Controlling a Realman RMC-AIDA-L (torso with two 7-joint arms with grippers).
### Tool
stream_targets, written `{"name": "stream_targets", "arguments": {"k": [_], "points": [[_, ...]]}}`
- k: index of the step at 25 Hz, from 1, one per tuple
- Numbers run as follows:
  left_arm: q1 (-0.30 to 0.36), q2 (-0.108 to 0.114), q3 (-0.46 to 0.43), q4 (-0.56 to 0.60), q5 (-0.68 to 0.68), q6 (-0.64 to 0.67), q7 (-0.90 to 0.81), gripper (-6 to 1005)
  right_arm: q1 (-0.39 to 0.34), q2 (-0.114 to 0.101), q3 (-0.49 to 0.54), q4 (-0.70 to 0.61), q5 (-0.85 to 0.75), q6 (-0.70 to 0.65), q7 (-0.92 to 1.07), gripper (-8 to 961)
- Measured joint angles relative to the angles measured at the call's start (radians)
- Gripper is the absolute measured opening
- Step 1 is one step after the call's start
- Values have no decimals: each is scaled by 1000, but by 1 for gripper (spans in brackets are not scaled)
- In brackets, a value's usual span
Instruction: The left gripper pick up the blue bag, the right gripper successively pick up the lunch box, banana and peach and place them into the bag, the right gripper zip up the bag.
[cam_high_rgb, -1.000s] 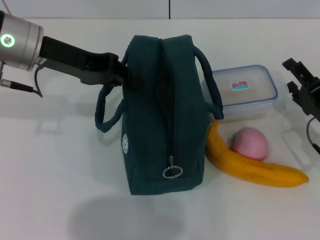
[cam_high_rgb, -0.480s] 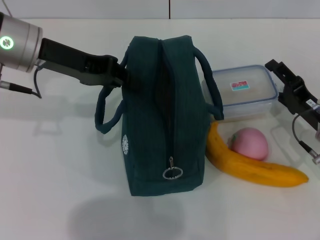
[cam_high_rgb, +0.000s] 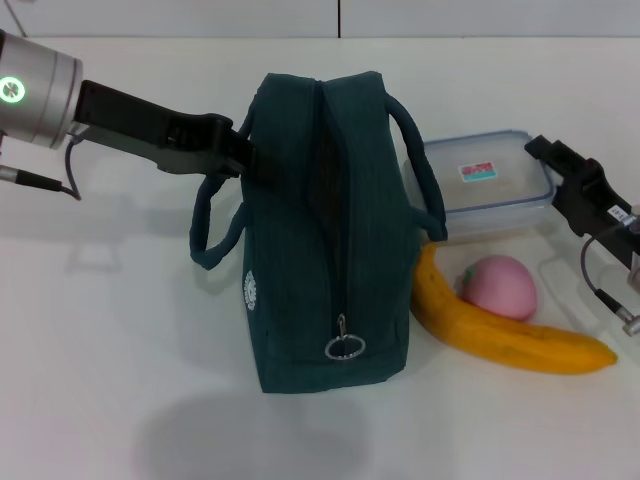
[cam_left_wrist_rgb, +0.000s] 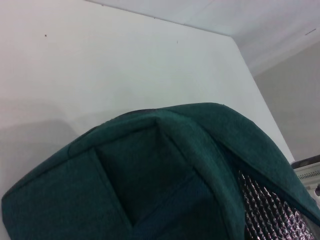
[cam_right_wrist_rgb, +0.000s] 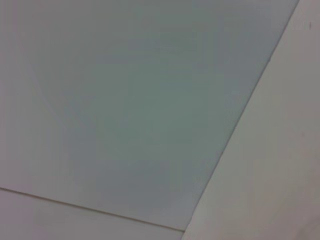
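On the white table (cam_high_rgb: 100, 380) seen from the head, a dark teal-blue fabric bag (cam_high_rgb: 325, 230) stands upright, top zipper partly open. The left gripper (cam_high_rgb: 243, 155) meets its far left side; its jaws are clamped on the fabric. Right of the bag lie a clear blue-rimmed lunch box (cam_high_rgb: 485, 185), round pink peach (cam_high_rgb: 500, 287) and long yellow banana (cam_high_rgb: 500, 335). The right gripper (cam_high_rgb: 575, 185) sits beside the box, jaws unclear.

From the left wrist, teal fabric (cam_left_wrist_rgb: 150, 185) fills the foreground.

From the right wrist, only blank pale surfaces.

Head camera: high, facing forward and down over the white worktop (cam_high_rgb: 100, 350). Left wrist camera: very close above the blue bag (cam_left_wrist_rgb: 165, 185), facing its upper end; both views share that bag (cam_high_rgb: 325, 230). Right wrist camera: faces only blank pale surfaces.
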Motion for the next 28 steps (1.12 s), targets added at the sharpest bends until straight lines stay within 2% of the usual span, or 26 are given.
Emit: {"name": "stream_targets", "arguments": {"k": [7, 15, 28], "points": [[-1, 0, 1, -3, 0, 0, 11, 50, -10, 0, 4, -11, -40, -17, 1, 500], [-1, 0, 2, -5, -1, 0, 25, 50, -29, 0, 4, -25, -41, -88, 1, 214], [-4, -1, 2, -8, -1, 0, 26, 50, -37, -4, -4, -45, -41, -150, 1, 206]]}}
